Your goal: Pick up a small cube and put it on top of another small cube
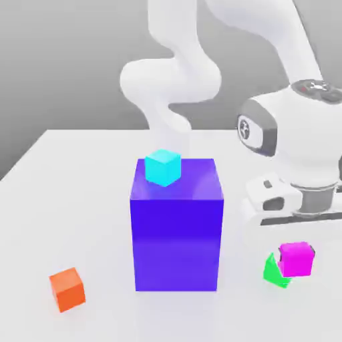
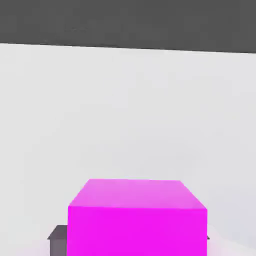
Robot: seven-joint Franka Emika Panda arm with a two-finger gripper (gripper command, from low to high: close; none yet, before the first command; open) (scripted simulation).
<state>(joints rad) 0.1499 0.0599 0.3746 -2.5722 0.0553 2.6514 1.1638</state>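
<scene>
Under the hand, magenta cube (gripped) hides green cube

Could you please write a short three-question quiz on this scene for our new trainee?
1. True or false: the cyan cube sits on top of the blue-purple block.
2. Which cube lies alone near the exterior view's left: A orange, B green, C magenta?
3. Which cube partly hides the green cube in the exterior view?

Key:
1. True.
2. A, the orange cube.
3. The magenta cube, under the gripper.
</scene>
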